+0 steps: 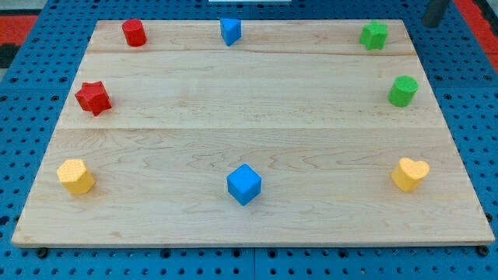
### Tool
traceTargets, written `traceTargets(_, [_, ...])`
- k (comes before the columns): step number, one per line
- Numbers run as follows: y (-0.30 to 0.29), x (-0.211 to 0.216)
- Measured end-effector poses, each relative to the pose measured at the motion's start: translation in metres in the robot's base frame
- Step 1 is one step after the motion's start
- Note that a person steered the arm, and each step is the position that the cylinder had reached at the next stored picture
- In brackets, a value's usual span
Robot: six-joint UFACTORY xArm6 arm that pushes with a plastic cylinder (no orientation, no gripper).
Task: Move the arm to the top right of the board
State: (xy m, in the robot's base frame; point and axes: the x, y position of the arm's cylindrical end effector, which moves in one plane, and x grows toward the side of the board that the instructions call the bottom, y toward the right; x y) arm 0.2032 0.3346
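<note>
The rod enters at the view's top right corner, and its tip (429, 23) sits just beyond the table's (249, 132) top right corner, over the blue perforated base (467, 117). The arm carries no fingers, so no spread or pinch can be reported; only the lower part of the rod is visible.

Nearest the tip is the green star (374, 35), at the top right of the table, apart from the tip. Below it, near the right edge, stands the green cylinder (403, 91). The yellow heart (410, 174) lies at the lower right.

Along the top edge, the small blue block (230, 31) sits near the middle and the red cylinder (134, 33) at the top left. The red star (93, 98) lies near the left edge, and the yellow block (75, 176) at the lower left. The blue cube (244, 184) rests at the bottom centre.

All blocks stand well apart from one another; none touches the tip.
</note>
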Motion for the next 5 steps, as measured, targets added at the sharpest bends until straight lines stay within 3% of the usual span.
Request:
traceTargets(2, [-0.002,0.012])
traceTargets(3, [-0.016,0.055])
traceTargets(5, [-0.078,0.038])
